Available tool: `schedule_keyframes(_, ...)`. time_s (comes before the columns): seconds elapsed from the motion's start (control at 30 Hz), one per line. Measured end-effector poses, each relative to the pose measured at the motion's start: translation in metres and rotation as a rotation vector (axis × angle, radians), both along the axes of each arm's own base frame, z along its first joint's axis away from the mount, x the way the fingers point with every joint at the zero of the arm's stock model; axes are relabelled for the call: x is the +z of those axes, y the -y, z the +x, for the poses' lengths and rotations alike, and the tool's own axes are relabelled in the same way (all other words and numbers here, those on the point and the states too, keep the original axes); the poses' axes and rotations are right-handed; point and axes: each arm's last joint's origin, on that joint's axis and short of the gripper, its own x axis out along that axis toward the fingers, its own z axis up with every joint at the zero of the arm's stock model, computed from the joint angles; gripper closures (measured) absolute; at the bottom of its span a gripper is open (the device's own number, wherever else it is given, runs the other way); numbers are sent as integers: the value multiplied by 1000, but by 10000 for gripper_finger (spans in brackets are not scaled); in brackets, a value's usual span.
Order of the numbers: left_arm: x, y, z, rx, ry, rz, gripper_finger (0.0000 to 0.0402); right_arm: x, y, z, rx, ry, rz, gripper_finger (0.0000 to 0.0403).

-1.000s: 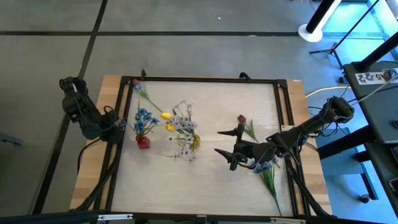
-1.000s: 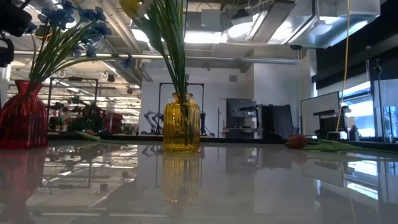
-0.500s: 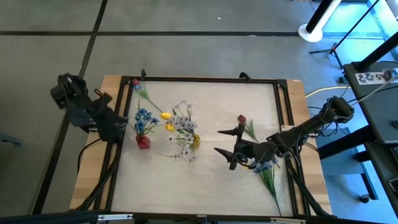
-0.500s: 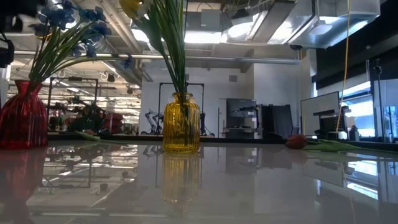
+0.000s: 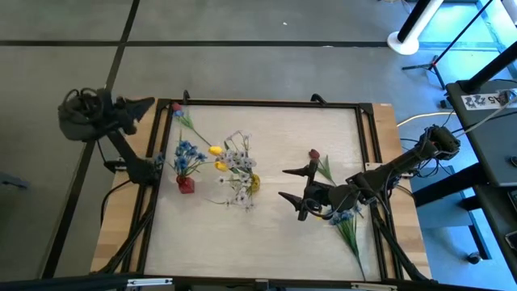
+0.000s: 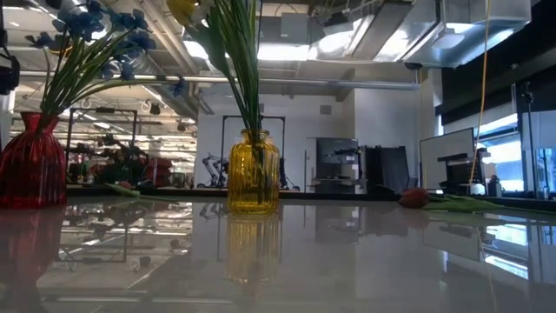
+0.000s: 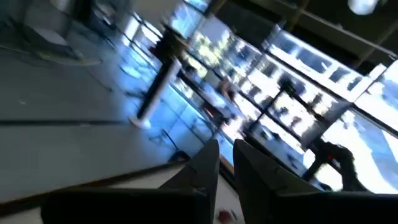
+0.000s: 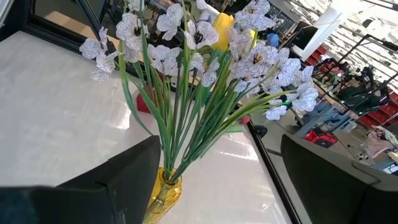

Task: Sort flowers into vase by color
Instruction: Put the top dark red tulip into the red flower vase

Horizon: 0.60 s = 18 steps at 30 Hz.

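Blue flowers [image 5: 349,220] just beside right gripper [image 5: 297,192], fingers apart, holding nothing.

High view: straight down over the whole table [image 5: 275,129]. Low view: level with the tabletop, close to the yellow vase [image 6: 254,171], facing the room behind. Right wrist view: near that same vase and its white flowers [image 8: 186,56] — shared with both others. Left wrist view: tilted up off the table's left edge — mostly room.

blue blooms [image 5: 187,151] in red vase [image 5: 186,184] | white sprigs [image 5: 237,162] in yellow vase [image 5: 254,183] | red bud [image 5: 313,153] lying flat
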Motion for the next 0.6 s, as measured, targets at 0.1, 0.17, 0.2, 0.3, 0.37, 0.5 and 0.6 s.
schedule_keyframes(0.1,-14,8,6,27,-9,16,357,0,1,1,-2,4,2,72)
schedule_keyframes(0.17,-31,17,15,57,-27,39,357,1,3,2,-2,10,7,72)
schedule_keyframes(0.2,-39,21,19,77,-44,56,357,2,4,3,-2,15,10,72)
schedule_keyframes(0.3,-63,27,30,163,-70,76,357,5,11,7,9,42,17,72)
schedule_keyframes(0.37,-75,29,36,237,-73,81,357,6,15,10,27,50,25,72)
schedule_keyframes(0.5,-89,37,59,337,-139,120,357,9,23,14,28,77,38,72)
schedule_keyframes(0.6,-87,39,79,376,-187,132,357,9,28,16,21,79,32,72)
